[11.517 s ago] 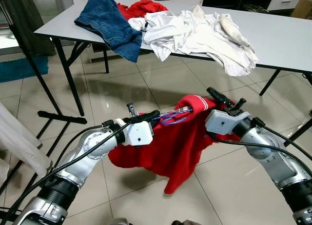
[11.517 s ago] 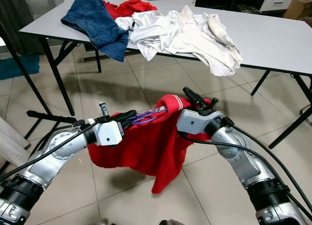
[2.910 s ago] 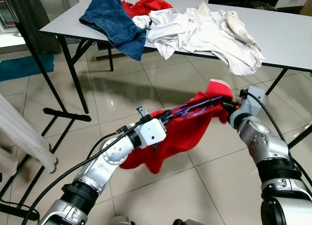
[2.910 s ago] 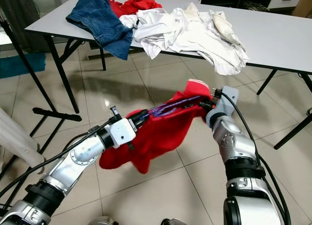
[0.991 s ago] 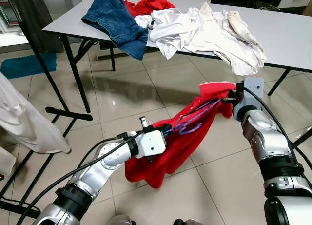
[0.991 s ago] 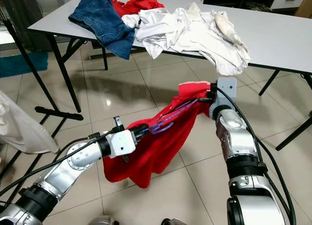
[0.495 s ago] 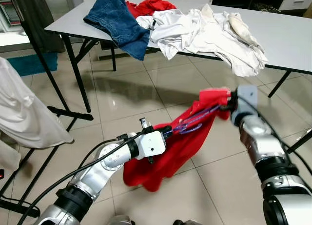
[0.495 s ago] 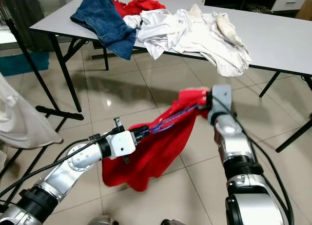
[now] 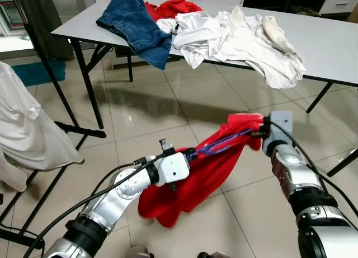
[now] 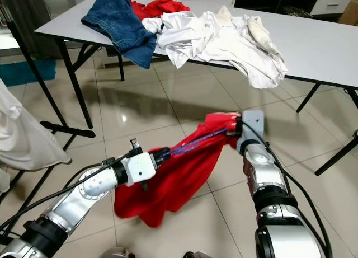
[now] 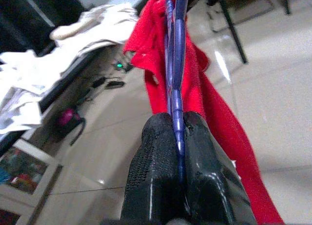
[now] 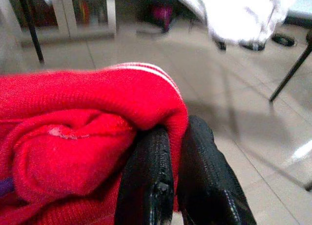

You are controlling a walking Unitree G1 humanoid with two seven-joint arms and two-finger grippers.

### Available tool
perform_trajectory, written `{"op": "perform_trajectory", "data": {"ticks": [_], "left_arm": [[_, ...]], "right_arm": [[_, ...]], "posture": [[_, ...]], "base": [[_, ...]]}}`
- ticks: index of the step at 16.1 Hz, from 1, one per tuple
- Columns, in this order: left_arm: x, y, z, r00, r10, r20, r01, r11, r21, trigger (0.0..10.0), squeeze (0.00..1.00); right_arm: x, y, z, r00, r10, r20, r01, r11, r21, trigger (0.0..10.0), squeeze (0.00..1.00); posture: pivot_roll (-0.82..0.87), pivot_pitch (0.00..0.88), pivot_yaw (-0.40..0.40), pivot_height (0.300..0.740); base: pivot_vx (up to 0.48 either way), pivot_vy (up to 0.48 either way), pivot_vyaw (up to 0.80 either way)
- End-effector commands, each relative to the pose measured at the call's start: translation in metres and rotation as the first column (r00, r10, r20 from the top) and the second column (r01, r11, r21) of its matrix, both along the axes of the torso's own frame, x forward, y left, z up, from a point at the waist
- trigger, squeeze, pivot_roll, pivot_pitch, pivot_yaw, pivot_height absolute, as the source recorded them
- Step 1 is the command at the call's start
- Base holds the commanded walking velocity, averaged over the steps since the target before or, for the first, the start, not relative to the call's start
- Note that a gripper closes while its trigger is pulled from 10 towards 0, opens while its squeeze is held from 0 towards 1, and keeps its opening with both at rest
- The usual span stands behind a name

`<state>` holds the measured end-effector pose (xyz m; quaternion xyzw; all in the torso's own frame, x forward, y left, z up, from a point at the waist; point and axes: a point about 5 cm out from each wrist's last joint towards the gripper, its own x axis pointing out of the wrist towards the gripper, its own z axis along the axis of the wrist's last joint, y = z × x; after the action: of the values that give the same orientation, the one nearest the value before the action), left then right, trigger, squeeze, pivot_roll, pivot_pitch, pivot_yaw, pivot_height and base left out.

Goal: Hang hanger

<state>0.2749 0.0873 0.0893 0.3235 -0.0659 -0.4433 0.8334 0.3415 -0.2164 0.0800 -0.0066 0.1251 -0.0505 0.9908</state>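
A purple hanger (image 9: 221, 142) carries a red shirt (image 9: 193, 179) that droops toward the tiled floor between my arms. My left gripper (image 9: 189, 153) is shut on the hanger's near end; in the left wrist view the purple bar (image 11: 175, 88) runs out from between the black fingers (image 11: 153, 176). My right gripper (image 9: 258, 131) is shut on the red shirt's white-striped edge (image 12: 146, 71) at the hanger's far end, with cloth pinched between the fingertips. The hanger slopes up from left to right.
A grey folding table (image 9: 330, 42) stands ahead with blue jeans (image 9: 134, 26), white clothes (image 9: 235, 37) and a red garment (image 9: 170, 7) piled on it. At the left a white garment (image 9: 25, 129) hangs on a black rack (image 9: 50, 84).
Both arms have lowered the hanger a little and the shirt now hangs nearer the floor. The view has shifted slightly; the white garment at the left shows more.
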Motion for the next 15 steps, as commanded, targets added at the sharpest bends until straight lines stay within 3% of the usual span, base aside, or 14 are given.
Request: {"op": "perform_trajectory", "data": {"ticks": [1,3,5,6,7,8,9,10,11,12,14,15], "left_arm": [[0.01,0.013,0.009,0.995,0.091,0.036,-0.09,0.995,-0.04,0.0,0.0],[0.012,0.011,0.01,0.992,0.109,0.062,-0.107,0.994,-0.028,0.0,0.0],[0.015,0.012,0.021,0.981,0.189,0.044,-0.179,0.969,-0.17,0.0,0.0],[0.015,0.013,0.02,0.98,0.196,0.036,-0.187,0.966,-0.178,0.0,0.0],[0.015,0.013,0.019,0.98,0.196,0.029,-0.187,0.965,-0.183,0.0,0.0],[0.014,0.012,0.02,0.981,0.192,0.016,-0.184,0.961,-0.205,0.0,0.0],[0.014,0.011,0.02,0.981,0.194,0.007,-0.187,0.956,-0.225,0.0,0.0],[0.014,0.012,0.021,0.98,0.197,0.006,-0.19,0.955,-0.226,0.0,0.0],[0.014,0.012,0.021,0.98,0.2,0.005,-0.193,0.954,-0.227,0.0,0.0],[0.015,0.011,0.022,0.982,0.191,0.001,-0.185,0.954,-0.237,0.0,0.0],[0.014,0.008,0.023,0.987,0.163,-0.002,-0.159,0.958,-0.238,0.0,0.0],[0.014,0.008,0.021,0.988,0.153,-0.011,-0.151,0.962,-0.229,0.0,0.0]], "right_arm": [[0.0,-0.023,0.021,0.986,-0.092,0.141,0.087,0.995,0.04,0.0,0.0],[-0.001,-0.022,0.027,0.972,-0.115,0.207,0.094,0.99,0.106,0.0,0.0],[-0.008,-0.012,0.019,0.976,-0.076,0.205,0.052,0.992,0.118,0.0,0.0],[-0.01,-0.009,0.016,0.978,-0.068,0.196,0.044,0.992,0.121,0.0,0.0],[-0.012,-0.007,0.012,0.981,-0.061,0.186,0.039,0.992,0.12,3.8,0.0],[-0.014,-0.003,0.009,0.982,-0.059,0.18,0.037,0.991,0.125,6.2,0.0],[-0.014,-0.001,0.008,0.982,-0.056,0.179,0.034,0.992,0.125,6.4,0.0],[-0.014,-0.001,0.008,0.983,-0.062,0.172,0.04,0.991,0.125,7.3,0.0],[-0.014,0.0,0.006,0.985,-0.061,0.159,0.043,0.992,0.118,7.2,0.0],[-0.015,0.0,0.002,0.99,-0.062,0.126,0.052,0.995,0.081,4.9,0.0],[-0.015,-0.006,-0.003,0.988,-0.13,0.086,0.124,0.99,0.072,3.1,0.0],[-0.013,-0.011,0.005,0.976,-0.179,0.124,0.166,0.98,0.109,2.4,0.0]], "posture": [[0.24,0.026,-0.056,0.74],[0.25,0.032,-0.051,0.74],[0.24,0.036,-0.055,0.74],[0.24,0.043,-0.055,0.74],[0.24,0.044,-0.055,0.74],[0.24,0.044,-0.054,0.74],[0.23,0.043,-0.052,0.74],[0.23,0.043,-0.052,0.74],[0.23,0.039,-0.052,0.74],[0.23,0.036,-0.053,0.74],[0.23,0.033,-0.055,0.74],[0.22,0.031,-0.054,0.74]], "base": [[0.0,0.0,0.0],[0.0,0.0,0.0],[0.0,0.0,0.0],[0.0,0.0,0.0],[0.0,0.0,0.0],[0.0,0.0,0.0],[0.0,0.0,0.0],[0.0,0.0,0.0],[0.0,0.0,0.0],[0.0,0.0,0.0],[0.0,0.0,0.0],[0.0,0.0,0.0]]}}
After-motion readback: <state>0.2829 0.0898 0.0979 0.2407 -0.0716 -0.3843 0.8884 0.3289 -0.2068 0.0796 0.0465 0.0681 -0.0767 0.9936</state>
